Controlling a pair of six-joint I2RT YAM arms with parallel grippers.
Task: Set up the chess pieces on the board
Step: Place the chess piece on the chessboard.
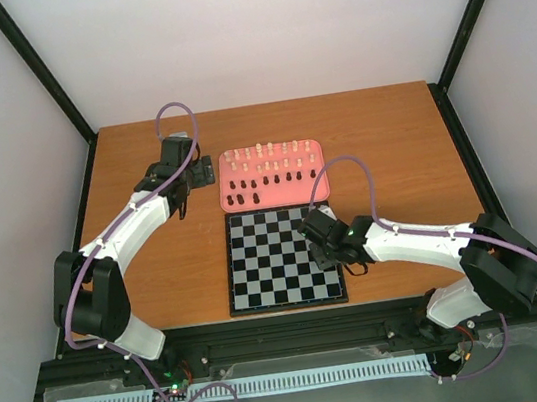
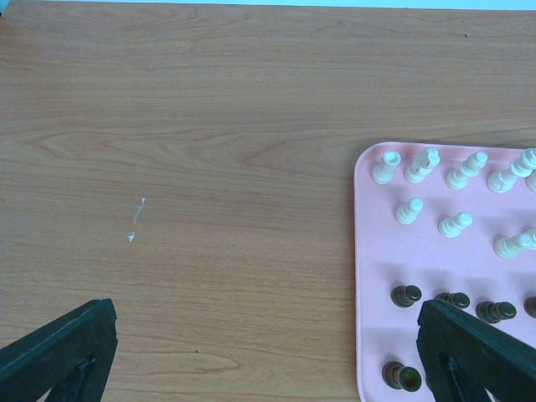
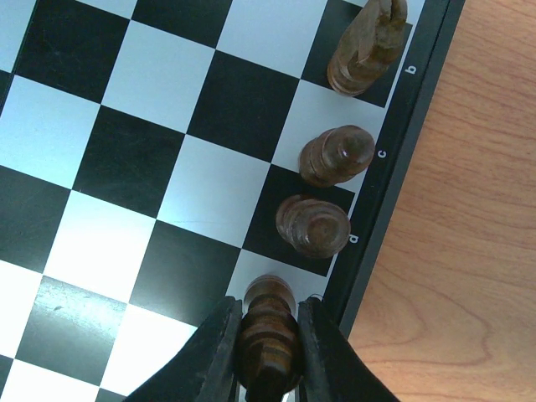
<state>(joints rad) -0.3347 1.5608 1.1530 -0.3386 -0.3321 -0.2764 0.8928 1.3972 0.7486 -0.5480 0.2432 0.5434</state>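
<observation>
My right gripper [image 3: 268, 310] is shut on a dark brown chess piece [image 3: 268, 339], held upright over a white square at the board's [image 3: 126, 167] lettered edge. Three dark pieces [image 3: 312, 224] [image 3: 335, 155] [image 3: 366, 46] stand in a row along that edge beside it. In the top view the right gripper [image 1: 324, 248] hangs over the right side of the board [image 1: 268, 262]. My left gripper [image 2: 268, 373] is open and empty over bare wood, next to the pink tray's [image 2: 373, 251] left rim. On that tray stand cream pieces [image 2: 410, 209] and dark pieces [image 2: 406, 295].
The pink tray [image 1: 239, 203] lies just behind the board, with cream pieces in its far rows and dark ones nearer. Wooden tabletop [image 1: 157, 268] surrounds both. Black frame posts and pale walls close in the table on three sides.
</observation>
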